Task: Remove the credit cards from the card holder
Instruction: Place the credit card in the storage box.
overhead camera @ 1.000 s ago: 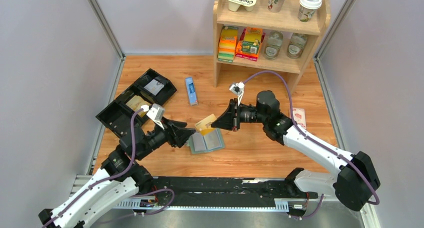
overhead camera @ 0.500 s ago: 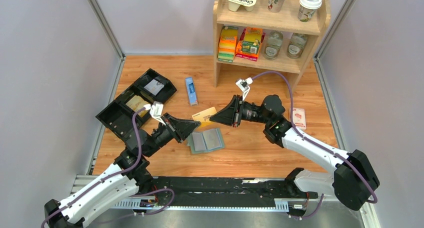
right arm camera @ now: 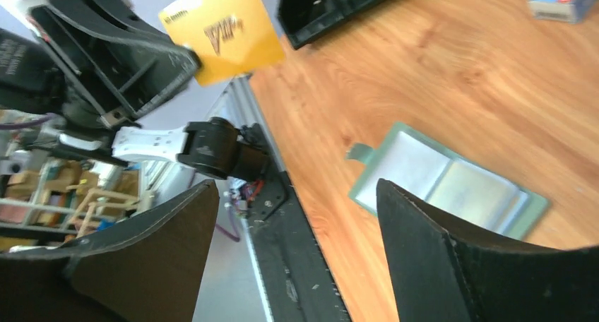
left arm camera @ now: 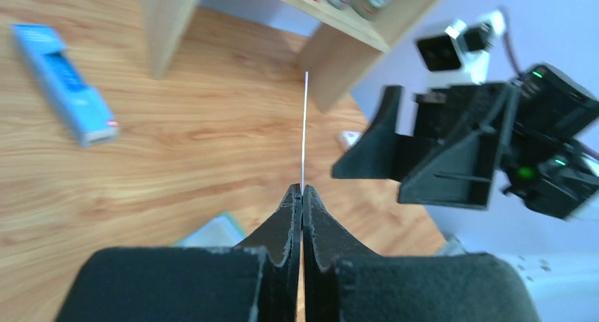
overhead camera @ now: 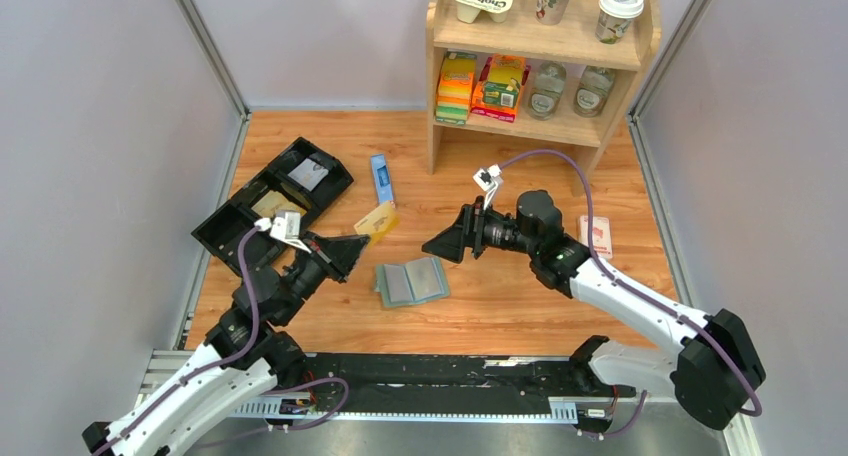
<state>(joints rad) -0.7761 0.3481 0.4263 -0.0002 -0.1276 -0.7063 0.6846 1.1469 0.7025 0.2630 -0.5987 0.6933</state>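
The left gripper (overhead camera: 361, 240) is clamped on one golden credit card (overhead camera: 377, 221) and holds it up off the wooden table (overhead camera: 500, 306) (its own wrist view shows the card edge-on, as a thin line). The card holder (overhead camera: 411, 281) lies open and flat between the two arms. The right gripper (overhead camera: 440, 246) hovers near it, fingers spread wide apart.

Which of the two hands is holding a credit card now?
The left hand, shut on the golden-orange credit card. The right hand is open and empty, near the open card holder.
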